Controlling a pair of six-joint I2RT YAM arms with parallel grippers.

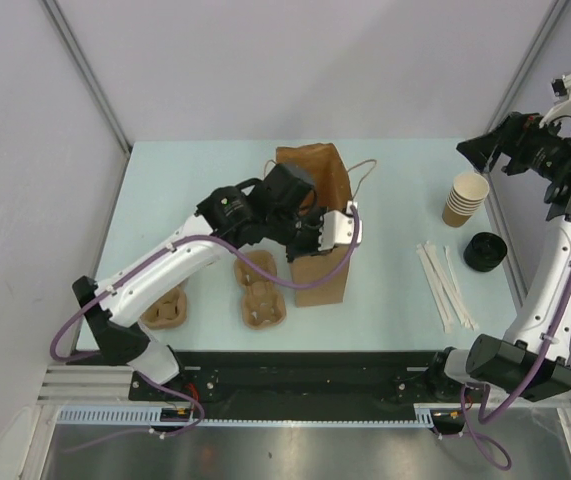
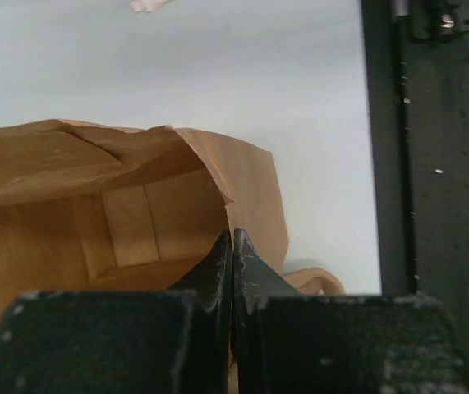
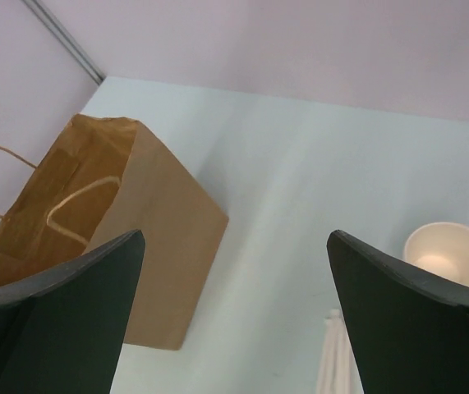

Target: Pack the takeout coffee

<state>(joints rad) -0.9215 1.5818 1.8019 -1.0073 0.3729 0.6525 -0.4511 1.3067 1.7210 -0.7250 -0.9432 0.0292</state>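
Note:
The brown paper bag (image 1: 323, 272) stands in the middle of the table with its mouth open. My left gripper (image 1: 307, 232) is over the bag's mouth. In the left wrist view the gripper (image 2: 232, 240) is shut on the bag's rim (image 2: 218, 168), one finger inside and one outside. My right gripper (image 1: 477, 150) is open and empty, held high at the far right; in its wrist view (image 3: 236, 234) it looks down on the bag (image 3: 164, 238). The takeout coffee with its black lid shows in no view.
A stack of lidless tan cups (image 1: 465, 198) stands at the right, also in the right wrist view (image 3: 448, 256). A loose black lid (image 1: 484, 251) and white stirrers (image 1: 445, 285) lie near it. Two pulp cup carriers (image 1: 263, 292) (image 1: 165, 308) lie left of the bag.

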